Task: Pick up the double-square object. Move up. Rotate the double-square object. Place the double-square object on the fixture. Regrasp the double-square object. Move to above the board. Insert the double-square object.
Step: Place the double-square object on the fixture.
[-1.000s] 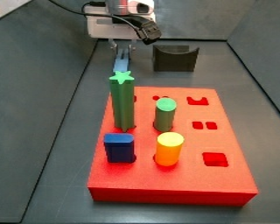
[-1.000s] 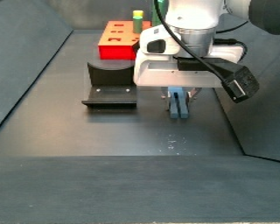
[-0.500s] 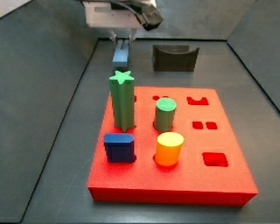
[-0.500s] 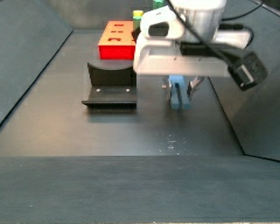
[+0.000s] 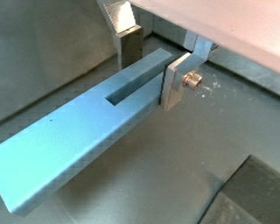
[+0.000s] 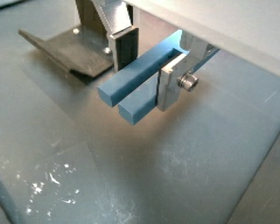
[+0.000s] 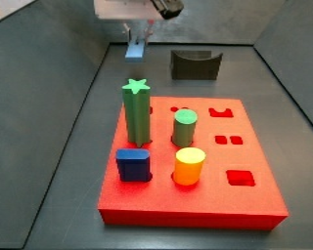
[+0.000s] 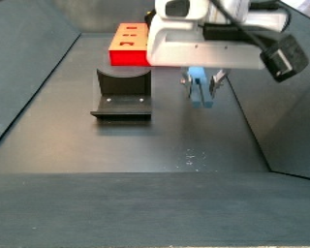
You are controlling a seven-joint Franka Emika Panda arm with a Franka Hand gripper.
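Both jaws of gripper [image 5: 150,59] clamp double-square object [image 5: 78,138], off floor.

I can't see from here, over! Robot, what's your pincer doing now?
Pincer shut on the double-square object, up off the floor. Fixture beside it, empty. Nothing in the way.

double-square object [image 5: 78,144]: slim grey-blue bar | clamped in gripper [image 5: 152,66] | off floor
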